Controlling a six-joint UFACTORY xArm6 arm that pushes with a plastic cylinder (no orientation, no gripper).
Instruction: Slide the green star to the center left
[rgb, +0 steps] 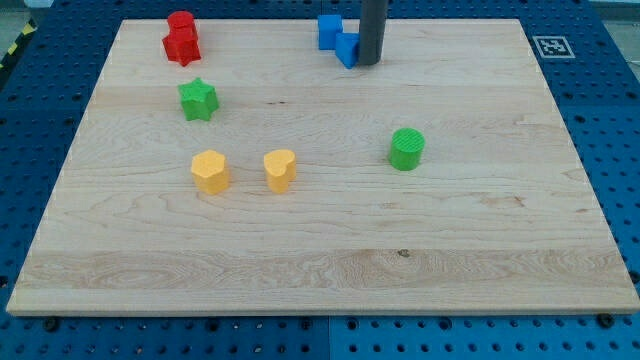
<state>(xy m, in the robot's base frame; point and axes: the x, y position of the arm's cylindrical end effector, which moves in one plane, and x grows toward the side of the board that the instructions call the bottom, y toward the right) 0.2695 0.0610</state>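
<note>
The green star (198, 99) lies on the wooden board at the view's upper left. My tip (368, 62) is at the view's top middle, far to the right of the star. The rod stands right next to a small blue triangle (347, 49) on its left. A second blue block (329, 31) sits just left of and above that triangle.
Two red blocks (181, 40) are stacked close together at the top left, above the green star. A yellow hexagon-like block (211, 171) and a yellow heart-like block (281, 170) lie left of centre. A green cylinder (407, 149) lies right of centre.
</note>
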